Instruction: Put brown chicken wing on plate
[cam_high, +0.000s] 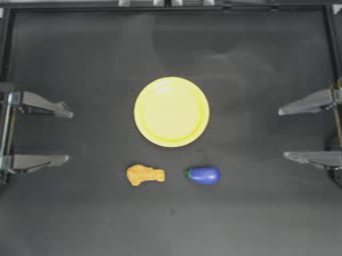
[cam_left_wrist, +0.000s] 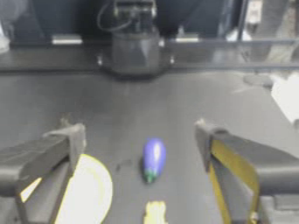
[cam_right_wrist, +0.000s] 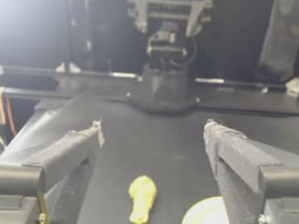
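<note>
Top view, plate: the yellow plate (cam_high: 172, 111) lies near the middle of the dark table (cam_high: 87, 210), bare, nothing on it.
Top view, wing: the brown chicken wing (cam_high: 145, 174) lies on the table just below the plate's lower-left edge, apart from it, not touching.
Top view, neighbour: a blue eggplant toy (cam_high: 203, 174) lies just beside the wing on its right, with a small gap between them.
Top view, left gripper: the left gripper (cam_high: 67, 135) sits drawn back at the left edge, jaws spread wide, holding nothing.
Top view, right gripper: the right gripper (cam_high: 283, 134) sits drawn back at the right edge, jaws likewise spread wide and empty.
Left wrist view: between the parted jaws the eggplant toy (cam_left_wrist: 154, 159) lies ahead, the wing (cam_left_wrist: 154, 213) shows nearer, cut by the frame edge, and part of the plate (cam_left_wrist: 88, 192) shows behind one jaw.
Right wrist view: the wing (cam_right_wrist: 142, 197) lies between the parted jaws on the table, with a slice of the plate (cam_right_wrist: 204, 213) beside it.
Handling, judged: the wing looks like a small, light, stiff toy piece with a lumpy surface; unlikely to break, but it could skid or twist on the smooth table if pinched off-centre.
Where to take hold, judged: across the narrower middle of its length, jaws straddling it from above, clear of the eggplant.
Progress, judged: not yet begun; wing still off the plate.
</note>
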